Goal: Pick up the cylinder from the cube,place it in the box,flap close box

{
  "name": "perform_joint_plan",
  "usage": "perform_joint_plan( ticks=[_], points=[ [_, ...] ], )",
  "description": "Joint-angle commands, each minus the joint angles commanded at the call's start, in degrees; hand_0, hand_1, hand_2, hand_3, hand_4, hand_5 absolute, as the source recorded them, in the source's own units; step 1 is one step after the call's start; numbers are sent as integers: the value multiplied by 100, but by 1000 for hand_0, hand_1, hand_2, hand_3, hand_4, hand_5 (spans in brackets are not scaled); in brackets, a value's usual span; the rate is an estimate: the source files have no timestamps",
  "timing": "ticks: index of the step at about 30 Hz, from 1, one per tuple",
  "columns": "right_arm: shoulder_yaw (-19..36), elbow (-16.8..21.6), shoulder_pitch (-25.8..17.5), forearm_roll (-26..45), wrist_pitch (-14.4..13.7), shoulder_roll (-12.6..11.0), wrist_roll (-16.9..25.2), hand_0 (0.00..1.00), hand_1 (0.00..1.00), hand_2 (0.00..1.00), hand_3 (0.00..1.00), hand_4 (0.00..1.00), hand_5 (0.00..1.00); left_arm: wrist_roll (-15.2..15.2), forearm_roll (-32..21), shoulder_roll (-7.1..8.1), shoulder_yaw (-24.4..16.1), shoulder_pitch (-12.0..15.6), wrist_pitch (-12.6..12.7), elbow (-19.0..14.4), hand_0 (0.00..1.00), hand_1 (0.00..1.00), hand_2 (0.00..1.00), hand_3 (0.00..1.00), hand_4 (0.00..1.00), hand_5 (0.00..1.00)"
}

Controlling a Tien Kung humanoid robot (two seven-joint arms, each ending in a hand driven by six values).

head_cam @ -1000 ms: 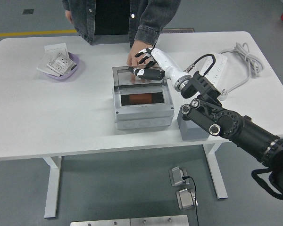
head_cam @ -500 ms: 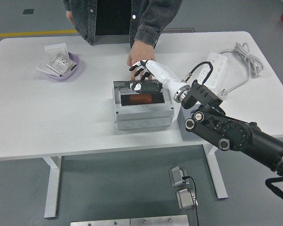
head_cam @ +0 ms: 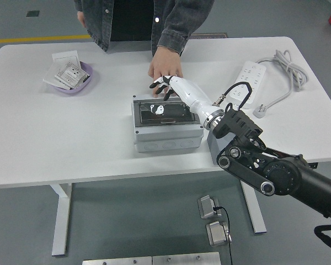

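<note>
The grey box (head_cam: 166, 134) stands mid-table with its dark see-through lid (head_cam: 174, 113) lying down flat on top. My right hand (head_cam: 161, 94), white with black fingertips, reaches in from the right and hovers at the lid's far edge, fingers spread and holding nothing. The cylinder does not show; the dark lid hides the inside. The grey cube (head_cam: 214, 144) stands just right of the box, mostly hidden behind my black arm. A person's hand (head_cam: 164, 65) rests on the table right behind the box.
A purple bowl (head_cam: 84, 80) with packets sits at the far left. A white power strip (head_cam: 248, 74) and its cable (head_cam: 284, 61) lie at the far right. A person stands at the far side.
The lid has swung from upright down onto the box under my right hand. My arm has moved back toward me. The person's hand has stayed behind the box.
</note>
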Motion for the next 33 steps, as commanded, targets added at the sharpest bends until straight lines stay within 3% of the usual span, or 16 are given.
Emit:
perform_joint_plan(
  ticks=[6, 16, 22, 23, 33],
  points=[
    [142, 241, -229, -159, 9, -51, -105, 605, 486, 623, 683, 792, 519, 3, 14, -8, -10, 9, 0, 0, 781, 778, 750, 587, 702, 79],
    [1745, 1286, -1469, -596, 173, -602, -118, 601, 483, 625, 687, 788, 518, 36, -11, -56, -42, 84, -10, 0, 781, 778, 750, 587, 702, 79],
    [2970, 1938, -2325, 19, 205, -832, 444, 595, 485, 627, 692, 792, 515, 13, -38, -63, -47, 99, -11, 0, 781, 778, 750, 587, 702, 79],
    [3151, 1976, -2441, 124, 191, -842, 537, 520, 478, 623, 685, 783, 501, 8, -53, -64, -39, 99, -11, 0, 781, 778, 750, 587, 702, 79],
    [4822, 1918, -3492, 1319, 152, -821, 1215, 480, 479, 615, 677, 773, 494, 18, -60, -80, -37, 79, -26, 0, 781, 778, 750, 587, 702, 79]
  ],
)
